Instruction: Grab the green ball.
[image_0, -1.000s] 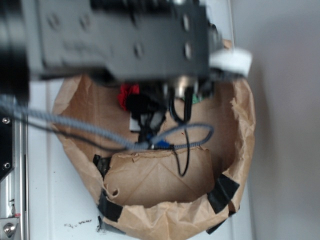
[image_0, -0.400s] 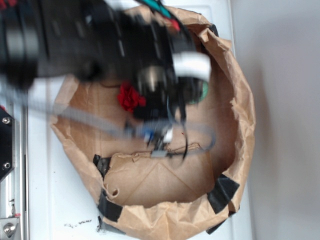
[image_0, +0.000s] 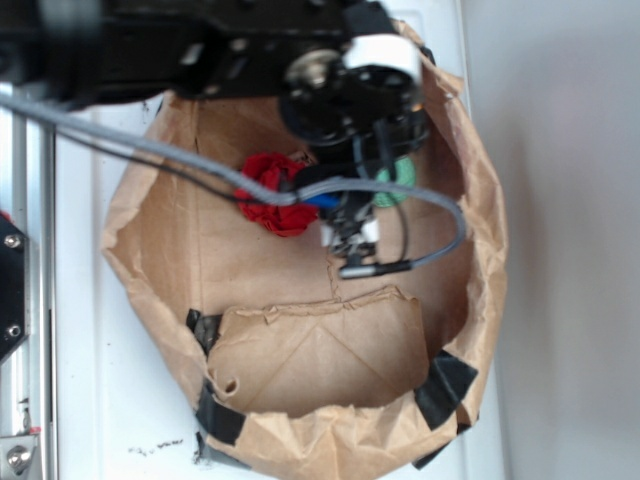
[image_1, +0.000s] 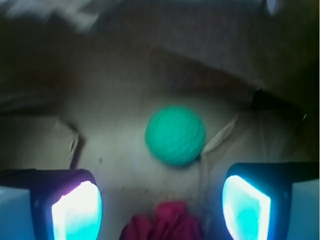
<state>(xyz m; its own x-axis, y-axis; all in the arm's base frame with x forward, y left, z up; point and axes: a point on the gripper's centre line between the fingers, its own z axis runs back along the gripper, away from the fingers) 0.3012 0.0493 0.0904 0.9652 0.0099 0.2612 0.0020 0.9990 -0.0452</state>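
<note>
The green ball (image_1: 175, 135) lies on the brown paper floor of the bag, ahead of my gripper (image_1: 160, 207) and slightly right of centre in the wrist view. In the exterior view only a sliver of the green ball (image_0: 398, 184) shows beside the arm. My gripper (image_0: 350, 225) hangs inside the bag with its jaws wide apart and nothing between them. The two fingers (image_1: 77, 212) glow pale blue at the bottom corners. The red paper flower (image_1: 162, 222) sits between the fingers at the bottom edge; it also shows in the exterior view (image_0: 275, 192) left of the gripper.
The brown paper bag (image_0: 470, 260) rings everything with crumpled walls, with black tape (image_0: 445, 385) on its near corners. A folded paper flap (image_0: 320, 350) lies at the near side. A grey cable (image_0: 200, 165) loops from the arm. A metal rail (image_0: 15, 300) runs along the left.
The arm has swung up and back, uncovering the bag's floor and the red flower. The gripper now hangs closer to the green ball.
</note>
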